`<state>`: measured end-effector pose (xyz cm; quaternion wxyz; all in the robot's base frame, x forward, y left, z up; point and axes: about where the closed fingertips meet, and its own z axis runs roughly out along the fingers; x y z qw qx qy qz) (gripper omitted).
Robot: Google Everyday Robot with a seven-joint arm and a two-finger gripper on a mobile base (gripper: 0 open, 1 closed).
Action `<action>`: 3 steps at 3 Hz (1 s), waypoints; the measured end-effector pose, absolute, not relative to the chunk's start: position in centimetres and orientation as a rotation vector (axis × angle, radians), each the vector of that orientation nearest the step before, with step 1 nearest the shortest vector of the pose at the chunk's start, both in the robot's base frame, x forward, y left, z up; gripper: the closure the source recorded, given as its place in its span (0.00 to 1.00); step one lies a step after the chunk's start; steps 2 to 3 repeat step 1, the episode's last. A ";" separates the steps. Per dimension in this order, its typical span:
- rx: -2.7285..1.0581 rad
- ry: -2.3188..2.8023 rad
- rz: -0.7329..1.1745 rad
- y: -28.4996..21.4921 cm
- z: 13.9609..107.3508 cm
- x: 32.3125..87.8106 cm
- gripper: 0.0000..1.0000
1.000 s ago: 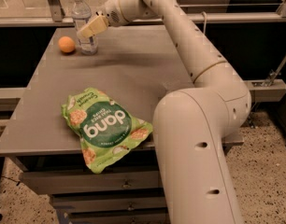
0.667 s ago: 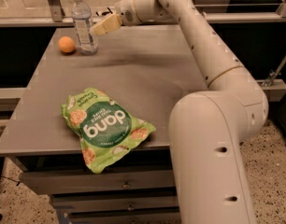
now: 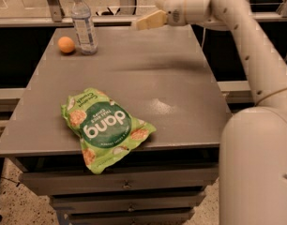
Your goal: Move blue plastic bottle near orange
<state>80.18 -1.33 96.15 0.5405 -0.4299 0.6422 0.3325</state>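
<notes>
- We see the tall, slim, clear bluish plastic bottle (image 3: 84,29) with a white cap standing upright near the far left corner of the grey tabletop (image 3: 153,78).
- The small round orange fruit (image 3: 66,44) lies just beside the bottle, on its left, a little closer to the left edge; we cannot tell whether the two touch.
- The tan gripper (image 3: 142,22) hangs above the far edge of the tabletop, about midway along it, pointing left towards the bottle and well apart from it.
- We cannot tell whether the gripper is released or clenched; no object is in it.
- The white robot arm (image 3: 256,60) reaches in from the right side, over the far right corner.
- A crumpled green "dang" snack bag (image 3: 106,125) lies flat near the front edge, left of centre, its lower end hanging over that edge.
- Grey drawers (image 3: 124,185) sit under the front edge.
</notes>
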 end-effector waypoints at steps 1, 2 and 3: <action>-0.999 1.534 0.777 -3.3 96.1 80.1 0.00; -0.999 1.534 0.777 -3.3 96.1 80.1 0.00; -0.999 1.534 0.777 -3.3 96.1 80.1 0.00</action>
